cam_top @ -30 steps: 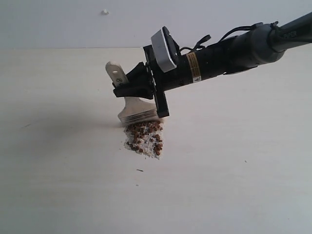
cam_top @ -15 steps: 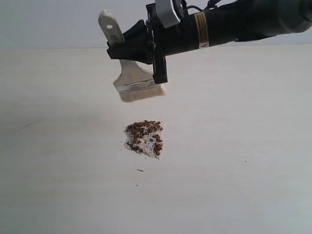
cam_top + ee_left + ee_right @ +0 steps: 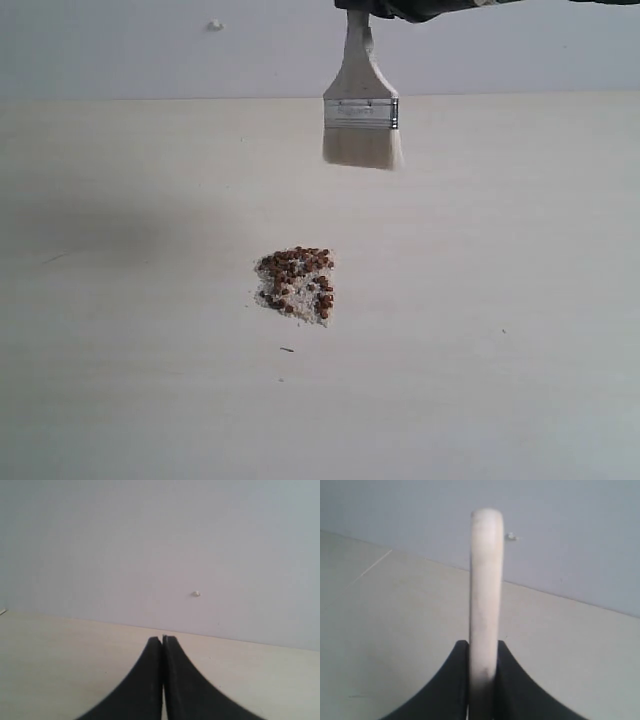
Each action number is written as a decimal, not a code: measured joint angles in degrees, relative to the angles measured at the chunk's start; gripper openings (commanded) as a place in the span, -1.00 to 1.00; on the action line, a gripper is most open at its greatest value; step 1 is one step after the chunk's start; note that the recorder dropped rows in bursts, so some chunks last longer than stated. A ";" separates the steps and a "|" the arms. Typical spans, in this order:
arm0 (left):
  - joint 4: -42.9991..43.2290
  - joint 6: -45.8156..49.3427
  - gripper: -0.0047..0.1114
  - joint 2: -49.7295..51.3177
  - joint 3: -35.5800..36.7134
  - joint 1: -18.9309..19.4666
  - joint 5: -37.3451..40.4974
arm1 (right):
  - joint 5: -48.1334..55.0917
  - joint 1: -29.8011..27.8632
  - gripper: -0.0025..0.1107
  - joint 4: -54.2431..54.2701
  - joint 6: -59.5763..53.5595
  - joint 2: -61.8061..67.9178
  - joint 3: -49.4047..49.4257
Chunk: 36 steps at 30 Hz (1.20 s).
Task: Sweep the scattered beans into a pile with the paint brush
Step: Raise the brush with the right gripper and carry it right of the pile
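Wooden-handled paint brush, shiny metal ferrule, matt table.

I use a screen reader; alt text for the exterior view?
A paint brush hangs in the air, bristles down, held by the end effector at the top edge. Below, a pile of reddish beans and white crumbs lies on the table.

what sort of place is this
Probably a bare robot test bench: a plain pale tabletop, a blank grey wall, a small mound of reddish-brown beans, and a flat wooden-handled paint brush held in the air.
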 measured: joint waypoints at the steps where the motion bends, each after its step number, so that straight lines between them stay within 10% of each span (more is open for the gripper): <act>1: 0.00 0.00 -0.92 0.00 0.00 0.00 0.00 | 0.61 -0.44 -0.96 0.00 0.36 0.00 0.12; 22: 0.00 0.00 -0.92 0.00 0.00 0.00 0.00 | 44.98 -4.21 -0.96 7.14 -37.32 0.00 4.68; 36: 0.00 0.00 -0.92 0.00 0.00 0.00 0.00 | 69.73 -4.21 -0.96 92.05 -104.49 0.00 4.68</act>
